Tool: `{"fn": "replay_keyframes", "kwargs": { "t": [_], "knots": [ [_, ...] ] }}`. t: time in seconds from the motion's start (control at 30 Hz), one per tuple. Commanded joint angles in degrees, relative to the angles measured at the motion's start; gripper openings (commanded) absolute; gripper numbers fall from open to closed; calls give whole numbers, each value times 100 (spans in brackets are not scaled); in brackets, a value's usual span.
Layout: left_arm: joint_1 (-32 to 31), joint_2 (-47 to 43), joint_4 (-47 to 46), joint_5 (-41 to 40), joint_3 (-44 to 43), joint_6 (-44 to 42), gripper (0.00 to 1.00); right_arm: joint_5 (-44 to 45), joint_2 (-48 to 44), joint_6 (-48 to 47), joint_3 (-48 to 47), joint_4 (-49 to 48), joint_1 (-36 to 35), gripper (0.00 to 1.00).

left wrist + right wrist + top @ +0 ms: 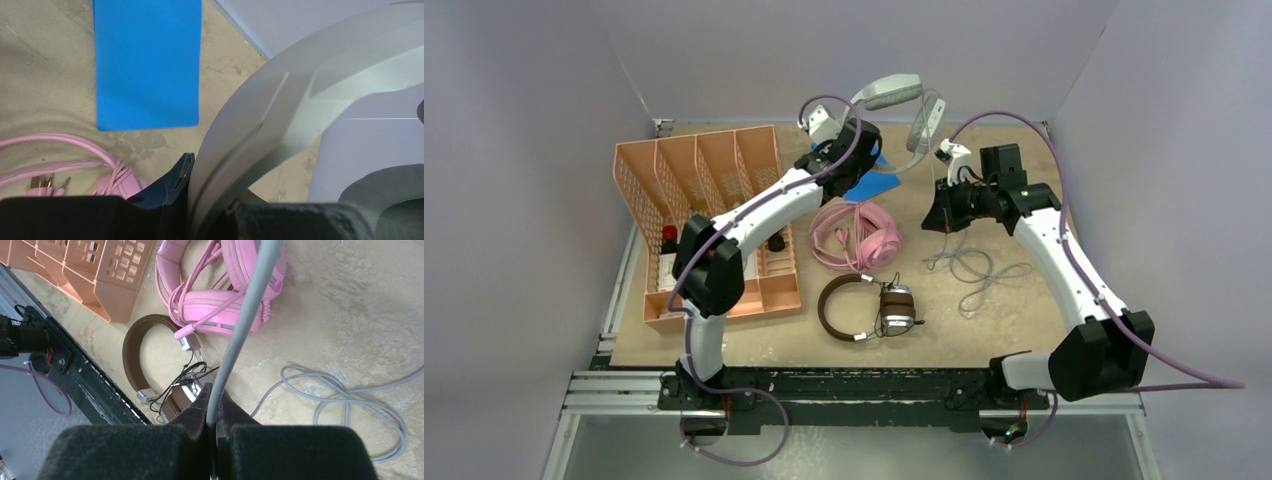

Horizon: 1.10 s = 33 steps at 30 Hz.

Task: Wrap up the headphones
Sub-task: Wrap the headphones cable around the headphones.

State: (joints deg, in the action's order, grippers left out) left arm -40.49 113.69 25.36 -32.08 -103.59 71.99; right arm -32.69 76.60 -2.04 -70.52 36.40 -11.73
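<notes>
The light-grey headphones (894,93) are lifted at the back of the table. My left gripper (864,152) is shut on their band (280,115), which fills the space between its jaws (210,187). My right gripper (941,212) is shut on the grey cable (246,322), which runs taut up from its fingers. The cable's slack lies in loose loops (972,272) on the board (360,412). The pink headphones (864,235) lie in the middle with their cable bundled (225,315). The brown-and-silver headphones (864,310) lie nearer the front with a thin black cable (134,350).
An orange file rack (709,220) takes up the left of the board (100,270). A blue card (882,182) lies flat under the left gripper (146,62). Grey walls close in the back and sides, and a black rail (844,385) runs along the front.
</notes>
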Motion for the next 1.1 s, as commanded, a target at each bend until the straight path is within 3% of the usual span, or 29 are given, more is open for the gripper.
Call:
{"fn": "replay_keyframes", "kwargs": {
  "t": [0.0, 0.13, 0.4, 0.83, 1.07],
  "knots": [
    [86, -129, -1059, 192, -327, 226, 0, -192, 1, -150, -24, 66, -39, 0],
    [169, -327, -2165, 594, 248, 53, 0, -306, -2, -138, 90, 55, -51, 0],
    [190, -197, -2817, 790, 182, -37, 0, -255, 158, -53, 179, -155, -588, 0],
    [171, -134, -3188, 593, 471, -357, 0, 191, 534, 348, -759, -153, -1023, 0],
    [169, -203, -3177, 509, 629, -487, 0, 343, 554, 675, -717, -472, -1107, 0]
  ]
}}
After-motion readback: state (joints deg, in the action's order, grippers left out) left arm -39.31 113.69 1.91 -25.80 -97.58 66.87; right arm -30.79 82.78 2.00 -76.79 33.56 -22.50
